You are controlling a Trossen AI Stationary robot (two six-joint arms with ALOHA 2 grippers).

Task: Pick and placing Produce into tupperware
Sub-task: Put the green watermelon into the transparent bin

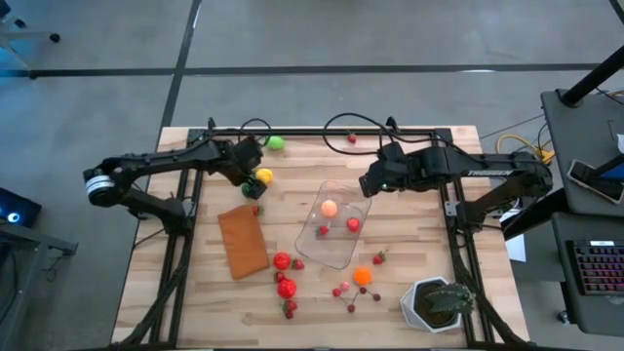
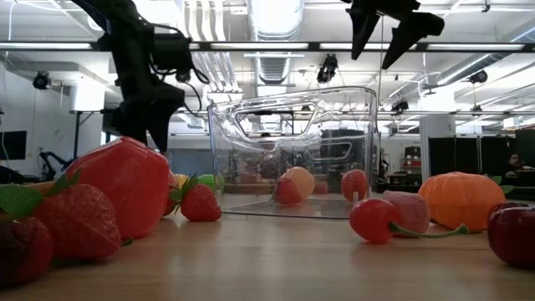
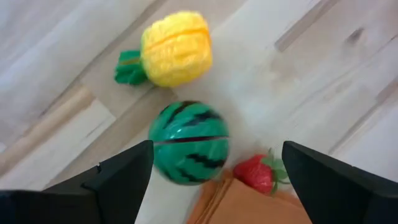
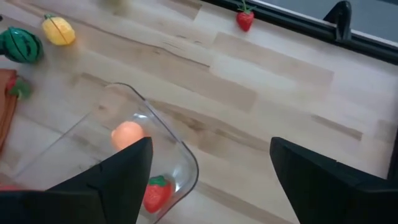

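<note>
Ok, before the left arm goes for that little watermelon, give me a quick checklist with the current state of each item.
1. Left pincer open: ok, fingers spread wide.
2. Left pincer lined up on the toy watermelon: ok, the melon sits between the fingers in the left wrist view.
3. Neighbours clear of the grasp: not ok, a small strawberry lies right beside the melon at the brown-orange mat edge; the yellow fruit is close too.
4. Tupperware ready to receive: ok, upright, no lid, a few pieces inside.
5. Right pincer out of the drop path: not ok, open and above the container's far corner.
6. Height of left pincer over the table: cannot tell.
</note>
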